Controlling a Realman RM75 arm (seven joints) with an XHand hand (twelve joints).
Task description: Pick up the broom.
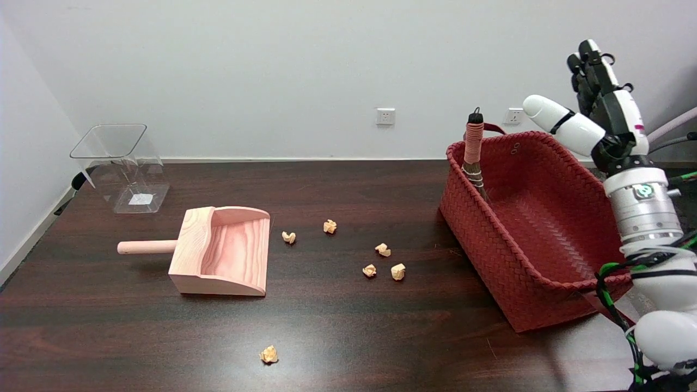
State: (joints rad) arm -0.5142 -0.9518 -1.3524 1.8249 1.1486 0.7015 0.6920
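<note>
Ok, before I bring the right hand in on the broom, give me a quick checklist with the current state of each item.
1. Right hand holds nothing, fingers apart: ok.
2. Broom handle stands above the rim of the red woven basket, at its far left corner: ok.
3. Hand on the handle: not ok; it is raised over the basket's right side, well apart from the broom.
4. Air between hand and handle free of other things: ok.
5. Broom head free inside the basket: cannot tell; the near wall hides it.
6. Wooden dustpan and paper scraps away from the reach: ok.
</note>
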